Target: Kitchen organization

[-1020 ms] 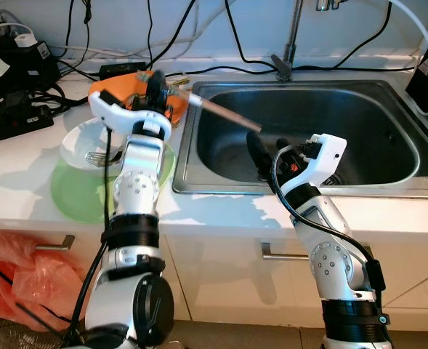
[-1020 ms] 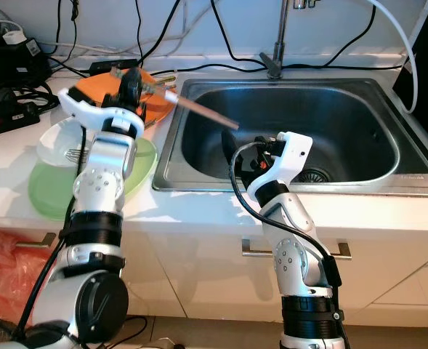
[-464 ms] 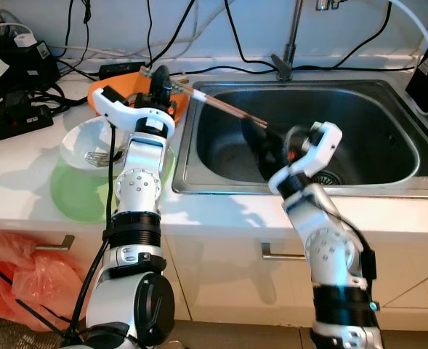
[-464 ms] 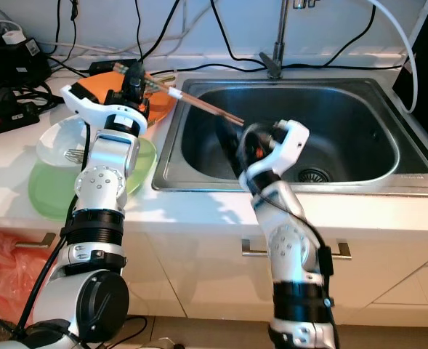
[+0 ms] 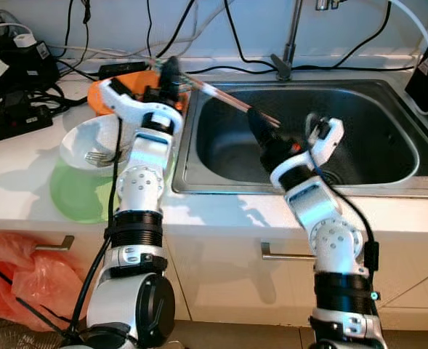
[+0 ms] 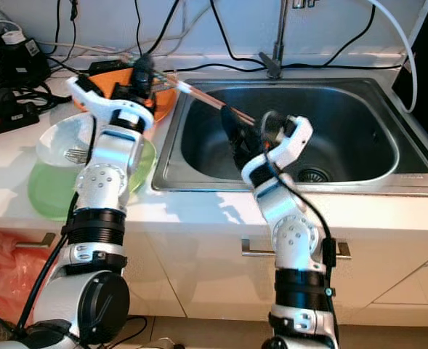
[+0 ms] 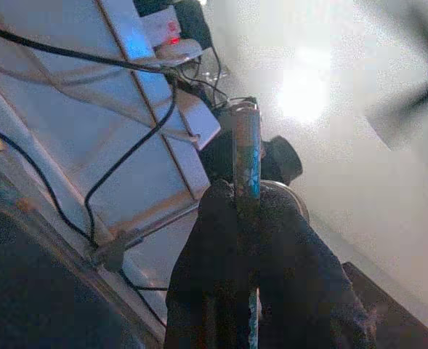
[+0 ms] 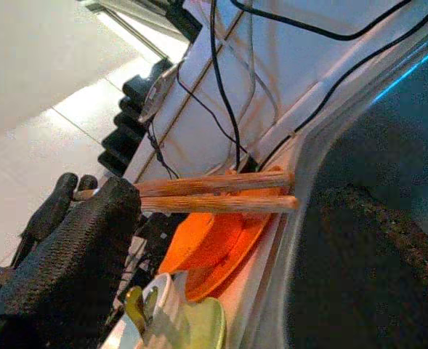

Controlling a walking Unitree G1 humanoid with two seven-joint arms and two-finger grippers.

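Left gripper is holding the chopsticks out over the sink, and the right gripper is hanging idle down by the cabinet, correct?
Not quite. The left gripper does hold the chopsticks out over the sink, but the right gripper is raised above the sink at the chopsticks' far end, as the left eye view shows.

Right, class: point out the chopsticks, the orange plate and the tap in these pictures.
chopsticks (image 5: 232, 104): left eye view, middle of the shafts over the sink.
orange plate (image 8: 224, 236): right wrist view, its underside near the rim.
tap (image 5: 292, 38): left eye view, the upright metal stem.

Chopsticks' (image 5: 232, 105) far tips hidden behind right gripper (image 5: 261, 134), grip perhaps closed, faucet (image 5: 292, 36) cropped
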